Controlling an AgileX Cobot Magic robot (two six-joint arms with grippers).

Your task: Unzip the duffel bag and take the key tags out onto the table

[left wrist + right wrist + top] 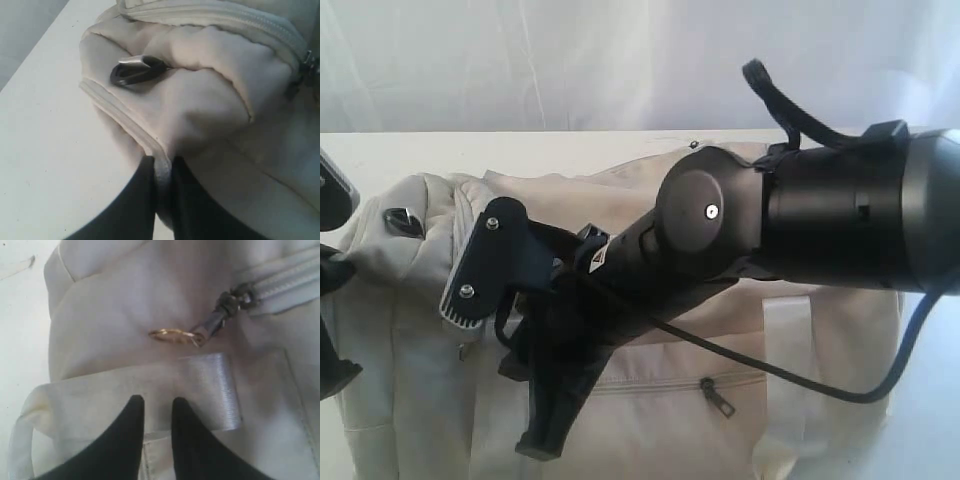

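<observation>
The cream duffel bag (410, 300) lies on the white table (380, 150) with its zippers closed. The key tags are out of view. At the bag's end, my left gripper (162, 162) is shut on a raised piped seam of the fabric (200, 100). My right gripper (155, 402) hovers over the white webbing strap (200, 385), its fingers a little apart with nothing between them. Just beyond the strap lies a dark zipper pull (215, 322) with a gold ring (175, 336). In the exterior view the right arm (820, 210) reaches across the bag toward the left.
A black D-ring (135, 70) sits on the bag's end panel. A front pocket zipper (715, 392) runs along the near side of the bag. Bare tabletop (45, 150) lies beside the bag's end. A black cable (800, 385) hangs from the right arm over the bag.
</observation>
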